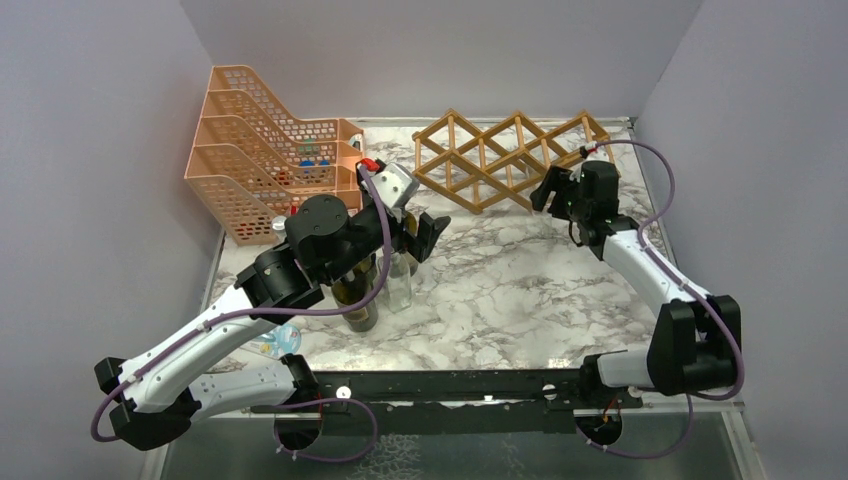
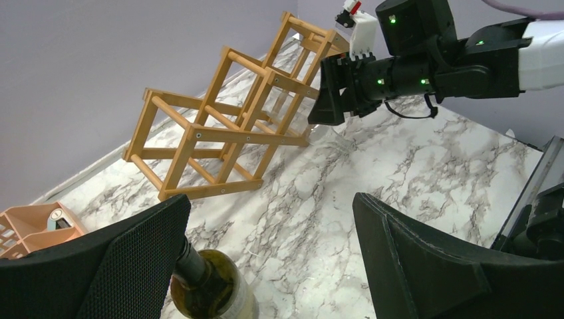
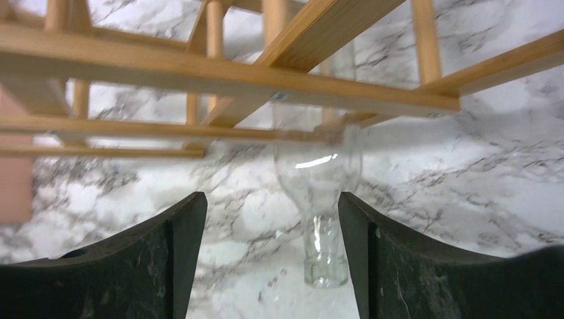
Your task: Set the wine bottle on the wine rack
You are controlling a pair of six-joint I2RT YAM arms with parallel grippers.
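The wooden wine rack [image 1: 510,158] stands at the back of the marble table and also shows in the left wrist view [image 2: 226,126]. A clear glass bottle [image 3: 319,176] lies in a lower cell of the rack [image 3: 219,73], its neck pointing out towards my right gripper [image 3: 271,222]. That gripper is open, with the neck just inside its right finger [image 3: 399,266]. A dark green bottle [image 1: 356,296] and a paler bottle [image 1: 399,282] stand upright under my left arm. My left gripper [image 1: 425,236] is open and empty above them. An olive bottle top [image 2: 203,282] sits beside its left finger [image 2: 100,272].
An orange mesh tiered tray [image 1: 262,150] with small items stands at the back left. A small clear-blue object [image 1: 279,342] lies near the front left edge. Grey walls close in the table on three sides. The right gripper [image 1: 550,190] hangs at the rack's front right.
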